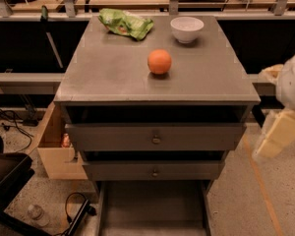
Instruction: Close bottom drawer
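Lab or workshop: cables (pixel 10 119) on concrete floor (pixel 236 200), metal-framed benches (pixel 24 77), cardboard box (pixel 54 156); gripper (pixel 278 136) at view's right edge.

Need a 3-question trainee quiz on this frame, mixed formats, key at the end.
1. True or false: the bottom drawer stands pulled out well past the two drawers above it.
2. Which thing lies nearest the front edge of the cabinet top? A) orange B) white bowl C) green bag
3. Fill in: as the camera sees it, the gripper hangs off the cabinet's ____ side, apart from every drawer.

Key: 1 true; 2 A; 3 right.
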`<state>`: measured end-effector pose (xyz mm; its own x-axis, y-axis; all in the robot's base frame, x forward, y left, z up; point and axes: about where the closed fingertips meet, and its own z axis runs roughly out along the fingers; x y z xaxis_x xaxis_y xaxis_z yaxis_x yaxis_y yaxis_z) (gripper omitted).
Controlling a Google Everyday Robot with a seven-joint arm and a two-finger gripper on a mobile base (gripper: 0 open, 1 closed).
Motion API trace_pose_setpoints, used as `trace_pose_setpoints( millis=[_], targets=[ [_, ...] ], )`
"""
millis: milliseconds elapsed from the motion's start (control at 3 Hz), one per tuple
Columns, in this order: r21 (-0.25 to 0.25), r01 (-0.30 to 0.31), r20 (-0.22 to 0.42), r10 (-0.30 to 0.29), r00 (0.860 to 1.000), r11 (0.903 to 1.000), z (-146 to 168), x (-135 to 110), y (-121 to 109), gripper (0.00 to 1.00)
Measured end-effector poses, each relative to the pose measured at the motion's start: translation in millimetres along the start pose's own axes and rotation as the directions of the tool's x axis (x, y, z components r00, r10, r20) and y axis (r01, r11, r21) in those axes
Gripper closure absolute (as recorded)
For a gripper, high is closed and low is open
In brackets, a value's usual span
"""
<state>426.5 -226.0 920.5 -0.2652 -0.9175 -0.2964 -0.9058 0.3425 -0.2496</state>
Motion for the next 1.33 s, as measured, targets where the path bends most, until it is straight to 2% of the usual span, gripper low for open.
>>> trace_pose_setpoints(
  millis=[333, 667, 1000, 1333],
  targets=[
    [0.006, -0.035, 0.046, 0.035, 0.998, 0.9994, 45.3, 9.6, 37.7, 0.00],
    [0.022, -0.028, 0.031, 0.027, 0.999, 0.9994, 99.9, 0.4, 71.9, 0.00],
    [0.025, -0.025, 0.026, 0.025, 0.999, 0.9994, 131.6, 5.1, 89.5, 0.00],
    [0.025, -0.025, 0.026, 0.025, 0.999, 0.9994, 131.6, 5.1, 89.5, 0.00]
  ],
)
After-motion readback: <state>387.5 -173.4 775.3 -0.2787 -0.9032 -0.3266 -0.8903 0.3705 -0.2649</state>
